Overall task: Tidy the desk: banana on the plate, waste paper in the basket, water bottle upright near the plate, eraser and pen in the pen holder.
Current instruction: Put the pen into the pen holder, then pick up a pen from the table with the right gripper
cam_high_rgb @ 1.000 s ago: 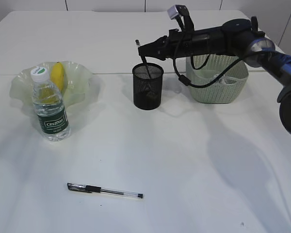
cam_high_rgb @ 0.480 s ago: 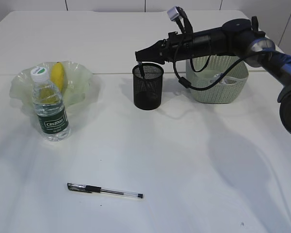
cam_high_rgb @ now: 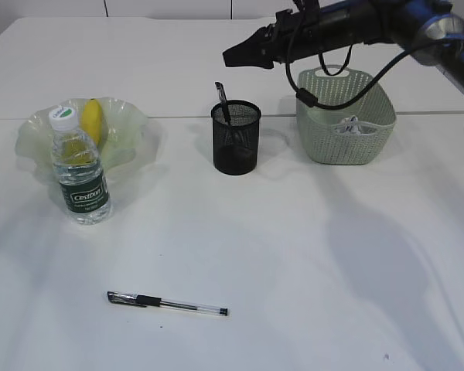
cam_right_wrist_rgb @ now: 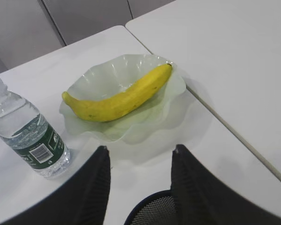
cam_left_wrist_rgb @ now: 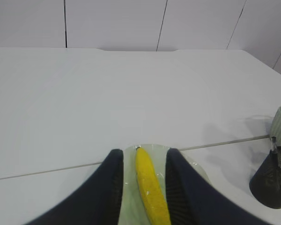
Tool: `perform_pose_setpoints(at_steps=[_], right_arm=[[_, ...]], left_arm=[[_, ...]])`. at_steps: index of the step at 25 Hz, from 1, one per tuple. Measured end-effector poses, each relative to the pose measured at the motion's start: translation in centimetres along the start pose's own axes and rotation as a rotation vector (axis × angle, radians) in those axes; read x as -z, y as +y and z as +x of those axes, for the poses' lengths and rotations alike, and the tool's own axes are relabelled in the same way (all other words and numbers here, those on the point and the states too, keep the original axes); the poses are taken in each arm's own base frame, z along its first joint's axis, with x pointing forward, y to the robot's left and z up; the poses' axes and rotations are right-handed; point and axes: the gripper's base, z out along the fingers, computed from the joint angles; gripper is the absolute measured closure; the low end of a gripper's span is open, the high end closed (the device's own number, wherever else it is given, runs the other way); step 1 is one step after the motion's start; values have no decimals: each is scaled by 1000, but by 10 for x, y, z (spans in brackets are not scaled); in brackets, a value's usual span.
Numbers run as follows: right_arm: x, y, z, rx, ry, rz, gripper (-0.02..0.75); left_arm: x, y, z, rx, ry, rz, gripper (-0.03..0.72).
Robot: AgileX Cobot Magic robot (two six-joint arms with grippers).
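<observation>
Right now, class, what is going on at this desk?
A two-armed robot is tidying. The right gripper hangs open above the pen holder, where one pen stands. The banana lies on the plate, the water bottle stands upright beside it, and paper sits in the basket. Another pen lies on the desk.

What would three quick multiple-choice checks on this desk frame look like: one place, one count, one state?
1. Where is the curved yellow banana?
A. in the wavy pale green glass plate
B. in the sage-green perforated basket
C. on the white desk

2. How many pens are visible?
A. one
B. two
C. three

3. The clear, white-capped water bottle is:
A. lying down
B. upright
C. held

Key: 1 A, the banana lies inside the ruffled rim. 2 B, one pen lies on the desk, another stands in the black mesh pen holder. 3 B, cap on top, beside the plate.
</observation>
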Motion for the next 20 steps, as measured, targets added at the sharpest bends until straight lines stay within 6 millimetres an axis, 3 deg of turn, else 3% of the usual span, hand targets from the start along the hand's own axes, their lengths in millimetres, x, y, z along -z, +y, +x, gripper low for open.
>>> perform_pose_setpoints(at_steps=[5,12,15,20], right_arm=[[18,9,-22,-29,91,77,417],[34,32,-59,-82,88,115,417],[37,46,-76,-50,88,121,417],[32,62,-86,-35,157,167,417]], left_arm=[[0,0,0,0,0,0,474],[0,2,0,0,-1,-25,474],[0,3,0,0,-1,-29,474],[0,3,0,2,-2,-29,474]])
